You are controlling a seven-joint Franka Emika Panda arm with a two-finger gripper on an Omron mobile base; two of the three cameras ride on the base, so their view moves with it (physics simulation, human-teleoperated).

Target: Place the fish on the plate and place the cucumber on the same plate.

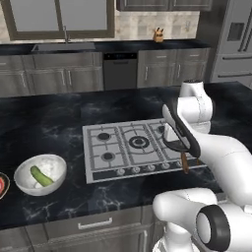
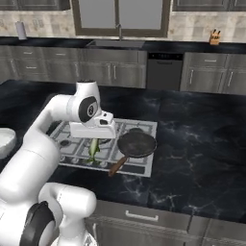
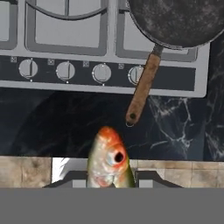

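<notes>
- surface: dark marble look, white veins, polished
- stove top: brushed steel, matt
- frying pan: dull black with a wooden-looking handle
- fish: wet, shiny skin
- bowl: smooth white, like ceramic

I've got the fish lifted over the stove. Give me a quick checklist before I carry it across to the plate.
1. Grip on the fish: ok; the gripper has its jaws shut on it, head showing in the hand view.
2. Fish clear of the cooktop: ok; it hangs above the front edge.
3. Frying pan out of the way: ok; beside the fish, apart from it.
4. Plate ready: cannot tell; just its rim shows at the far left edge.
5. Cucumber: not ok yet; it lies in the white bowl.
</notes>
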